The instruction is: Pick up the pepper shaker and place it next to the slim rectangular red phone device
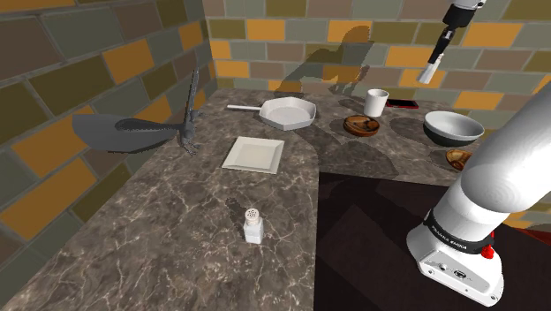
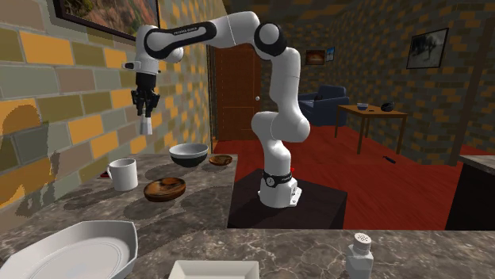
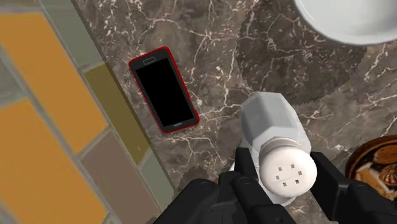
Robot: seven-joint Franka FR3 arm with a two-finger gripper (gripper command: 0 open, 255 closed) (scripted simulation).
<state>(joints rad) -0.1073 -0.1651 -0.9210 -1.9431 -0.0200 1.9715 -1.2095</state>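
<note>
My gripper [image 1: 438,53] hangs high above the counter's back corner, shut on a white shaker [image 1: 430,71] with a perforated round top. In the wrist view the shaker [image 3: 278,149] is clasped between the two black fingers [image 3: 247,167], and my gripper [image 3: 286,173] is over the marble. The slim red-edged phone [image 3: 163,89] with a black screen lies flat below, close to the brick wall. It lies a short way from the shaker, on the wall side. The phone [image 1: 403,103] sits beside a white cup [image 1: 377,102]. In the second exterior view my gripper [image 2: 145,107] holds the shaker [image 2: 146,125] above the cup [image 2: 123,173].
A second white shaker [image 1: 253,224] stands near the counter's front. A grey bowl [image 1: 453,128], a brown wooden bowl [image 1: 362,125], an octagonal white pan [image 1: 287,112] and a square plate [image 1: 254,155] lie on the marble counter [image 1: 177,230]. Brick walls close the back and the shoulder view's left.
</note>
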